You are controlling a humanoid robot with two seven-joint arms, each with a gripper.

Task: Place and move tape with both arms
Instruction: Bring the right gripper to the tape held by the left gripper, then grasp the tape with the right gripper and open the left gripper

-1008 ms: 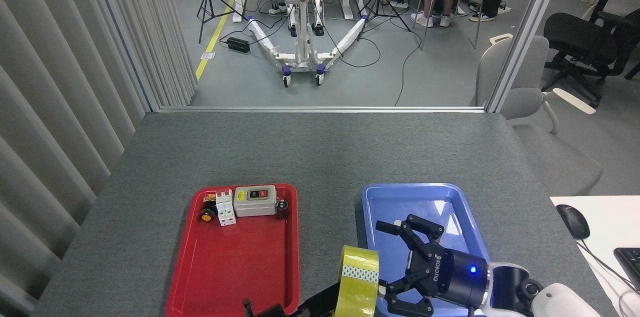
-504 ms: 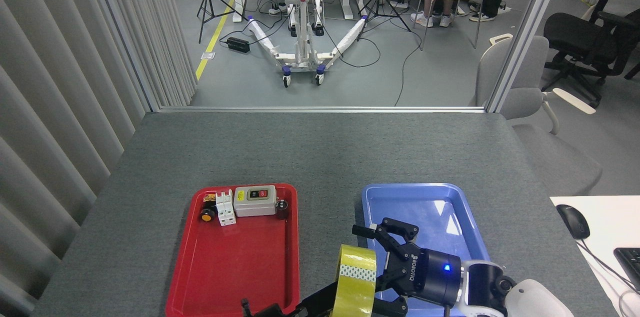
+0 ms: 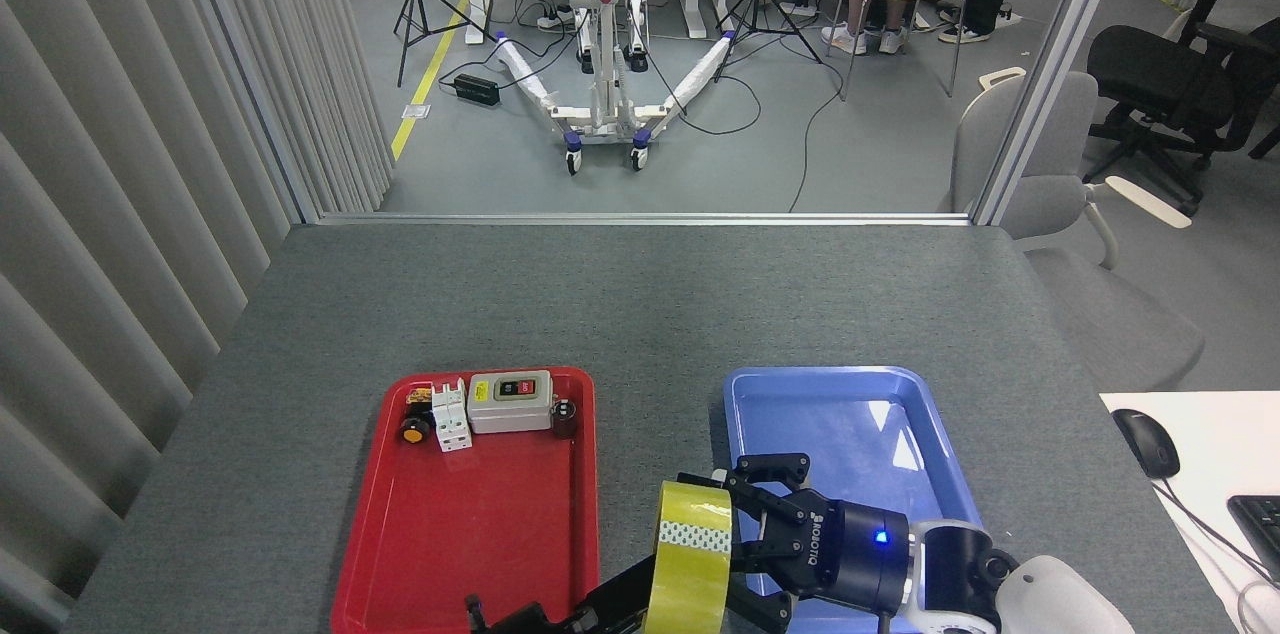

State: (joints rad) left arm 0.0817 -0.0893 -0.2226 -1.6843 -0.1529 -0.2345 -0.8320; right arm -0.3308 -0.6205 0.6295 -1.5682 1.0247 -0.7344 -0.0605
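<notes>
while the tape [image 3: 690, 559] stands on edge at the bottom of the view, between the red tray [image 3: 480, 524] and the blue tray [image 3: 850, 414], the left gripper [image 3: 560, 614] holds it from below, its jaws mostly hidden, and the right gripper [image 3: 745, 539] has its fingers about half open at the roll.

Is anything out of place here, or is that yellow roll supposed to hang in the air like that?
Nothing looks broken or spilled. The tape roll is held on edge between the red tray and blue tray, with the right pincer open around it.
</notes>
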